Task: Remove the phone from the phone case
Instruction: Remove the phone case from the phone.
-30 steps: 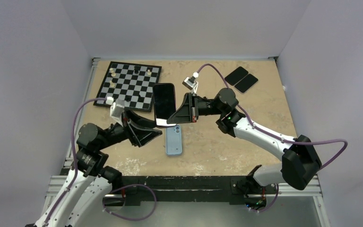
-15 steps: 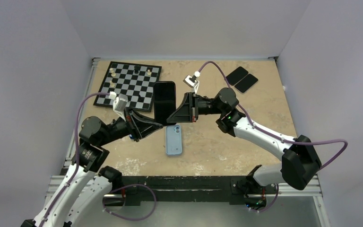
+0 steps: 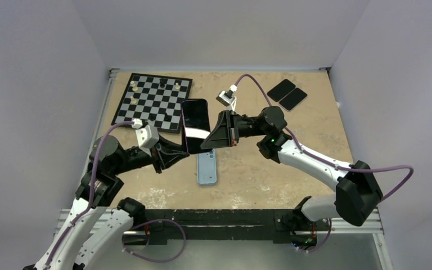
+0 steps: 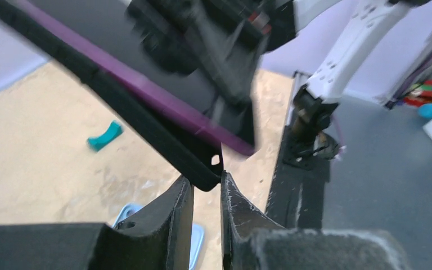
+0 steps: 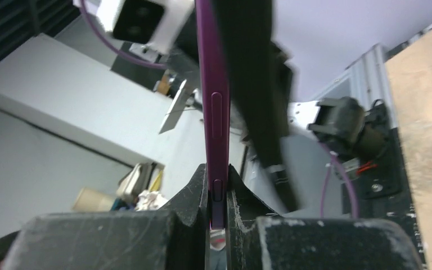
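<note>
My right gripper [image 3: 207, 140] is shut on the lower edge of a purple phone [image 3: 194, 121] and holds it above the table, dark screen up. In the right wrist view the phone [image 5: 214, 101] stands edge-on between my jaws [image 5: 217, 175], and the black phone case [image 5: 254, 79] splays away from its right side. My left gripper [image 3: 181, 152] is at the phone's near left corner. In the left wrist view its fingertips [image 4: 207, 181] pinch a corner of the black case [image 4: 199, 169], which has come apart from the purple phone [image 4: 163, 95] at that corner.
A light blue phone case [image 3: 207, 167] lies on the table under the held phone. A chessboard [image 3: 154, 101] with several pieces lies at the back left. Two black flat rectangles [image 3: 287, 94] lie at the back right. A small teal piece [image 4: 104, 136] lies on the table.
My left arm has stayed in about the same place, its gripper still at the phone's near corner. The phone has tilted slightly. The right arm has hardly moved.
</note>
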### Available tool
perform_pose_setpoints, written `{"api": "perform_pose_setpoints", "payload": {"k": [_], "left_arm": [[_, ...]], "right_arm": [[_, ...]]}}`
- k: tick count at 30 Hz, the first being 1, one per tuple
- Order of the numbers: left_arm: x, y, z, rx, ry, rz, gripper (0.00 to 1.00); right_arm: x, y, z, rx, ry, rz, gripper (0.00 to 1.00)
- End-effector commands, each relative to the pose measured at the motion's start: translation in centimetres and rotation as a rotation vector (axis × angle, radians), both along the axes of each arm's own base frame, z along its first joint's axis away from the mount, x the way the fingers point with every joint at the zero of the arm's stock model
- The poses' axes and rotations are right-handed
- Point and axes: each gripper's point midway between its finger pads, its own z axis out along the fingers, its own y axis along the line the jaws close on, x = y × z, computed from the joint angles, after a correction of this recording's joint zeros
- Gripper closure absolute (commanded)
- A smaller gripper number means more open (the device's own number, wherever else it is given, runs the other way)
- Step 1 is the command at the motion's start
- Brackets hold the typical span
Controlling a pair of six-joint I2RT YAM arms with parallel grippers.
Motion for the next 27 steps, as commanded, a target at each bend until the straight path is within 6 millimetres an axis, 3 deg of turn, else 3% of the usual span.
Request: {"api": "perform_pose_setpoints", "payload": {"k": [1,5,12,18,24,27], "left_arm": [[2.6,1.9,-3.7,0.186,-0.099,0.121,1.0],[3.0,1.8,-3.4,0.147,-0.054,0.151,1.0],[1.5,0.9,-1.6,-0.033,0.045,0.113,1.0],[2.0,0.6,-0.7,-0.153,0.19,0.149,1.0],[5.2,3.2,-3.0,-0.221,0.486,0.469,1.0],[6.7,4.8,-4.3,-0.224,0.536,0.612,1.0]], "right_arm": [[-3.5,-2.7,5.4,0.1,0.012,0.121,1.0],[-3.3,-2.5,5.2,0.101,0.004,0.107,1.0],[-1.9,-1.6,4.3,0.086,-0.016,0.045,1.0],[-1.0,-1.1,3.0,0.044,-0.024,-0.019,1.0],[0.6,-1.0,0.0,-0.135,-0.066,-0.156,1.0],[0.1,-1.3,-1.0,-0.157,-0.061,-0.141,1.0]]}}
